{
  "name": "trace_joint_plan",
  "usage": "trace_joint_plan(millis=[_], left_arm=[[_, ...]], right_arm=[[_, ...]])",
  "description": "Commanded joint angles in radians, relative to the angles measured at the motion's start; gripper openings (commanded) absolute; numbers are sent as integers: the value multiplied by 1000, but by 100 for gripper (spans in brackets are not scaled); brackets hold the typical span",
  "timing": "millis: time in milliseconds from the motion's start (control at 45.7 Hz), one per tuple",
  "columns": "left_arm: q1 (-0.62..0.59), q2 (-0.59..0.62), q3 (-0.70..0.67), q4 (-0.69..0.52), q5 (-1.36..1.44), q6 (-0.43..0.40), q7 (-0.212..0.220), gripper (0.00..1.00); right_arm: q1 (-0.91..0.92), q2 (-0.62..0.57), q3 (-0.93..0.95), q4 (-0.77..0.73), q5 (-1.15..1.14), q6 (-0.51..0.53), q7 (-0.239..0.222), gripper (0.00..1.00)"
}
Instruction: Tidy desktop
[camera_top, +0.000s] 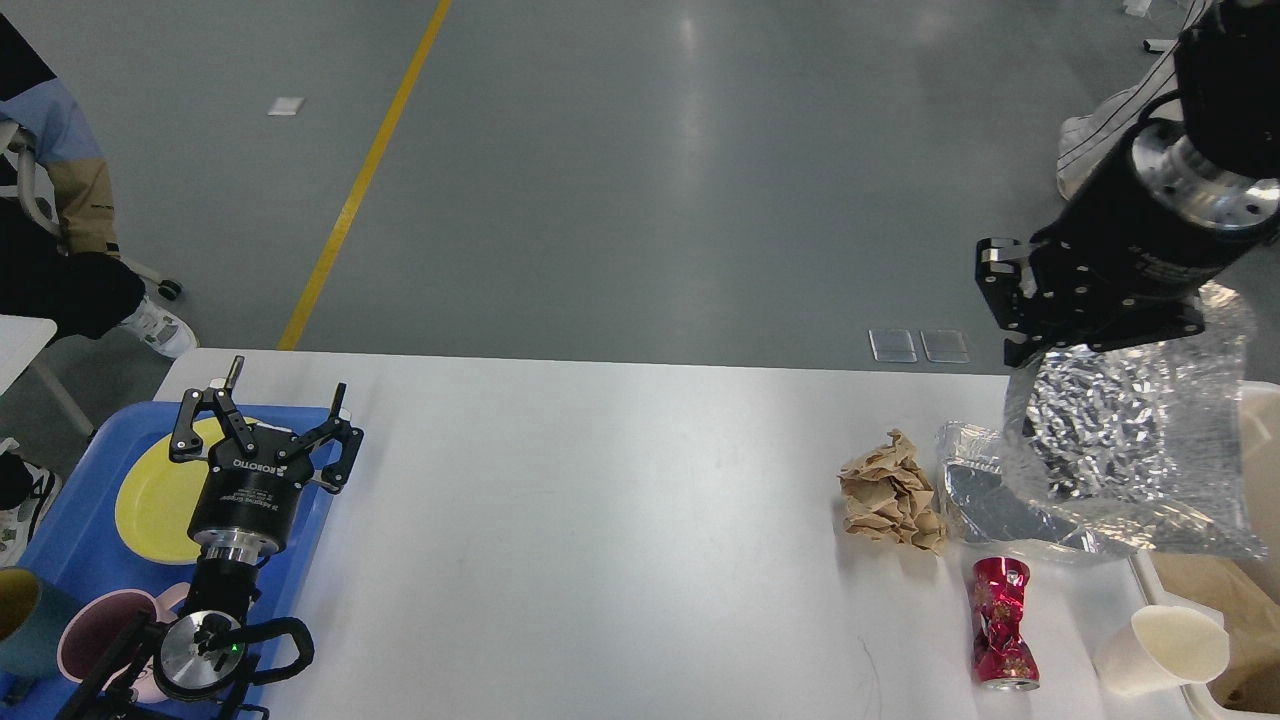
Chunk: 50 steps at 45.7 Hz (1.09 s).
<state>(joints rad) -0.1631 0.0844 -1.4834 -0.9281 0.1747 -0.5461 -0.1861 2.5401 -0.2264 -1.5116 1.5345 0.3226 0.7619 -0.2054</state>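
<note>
Right gripper (1020, 310) up at far right, jaws pinching the top of a crinkled silver foil bag (1120, 450) that hangs down toward the cream bin (1262, 420) at the right edge; whether it clears the desk I cannot tell. Left gripper (275, 420) hovers over the blue tray (75, 550) at near left, jaws spread, holding nothing. On the desk (600, 520), remaining litter sits near the bag: crumpled brown paper (890, 490), crushed red can (1003, 622) lying near-to-far, paper cup (1160, 650). Right arm is much nearer all 3.
</note>
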Motion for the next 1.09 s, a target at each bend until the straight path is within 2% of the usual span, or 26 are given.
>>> trace_joint_plan(millis=[0, 197, 372, 503, 612, 831, 984, 1072], left_arm=[[1, 0, 0, 0, 0, 0, 0, 96], [1, 0, 0, 0, -1, 0, 0, 96], [1, 0, 0, 0, 0, 0, 0, 96], [1, 0, 0, 0, -1, 0, 0, 96], [1, 0, 0, 0, 0, 0, 0, 96], [0, 0, 0, 0, 0, 0, -1, 96], [1, 0, 0, 0, -1, 0, -1, 96], [1, 0, 0, 0, 0, 0, 0, 96]], right_arm=[[-72, -91, -116, -46, -16, -108, -6, 0], [-302, -296, -142, -243, -65, -243, -8, 0], [-497, -381, -111, -327, -70, -443, -6, 0], [-746, -384, -33, -450, -68, -607, -6, 0], [-995, -387, 86, -631, -63, -711, -6, 0], [-1414, -352, 320, -1063, -66, -731, -6, 0], [-1678, -237, 340, -1324, -65, -762, 0, 0], [-1767, -185, 343, -1428, -62, -774, 3, 0]])
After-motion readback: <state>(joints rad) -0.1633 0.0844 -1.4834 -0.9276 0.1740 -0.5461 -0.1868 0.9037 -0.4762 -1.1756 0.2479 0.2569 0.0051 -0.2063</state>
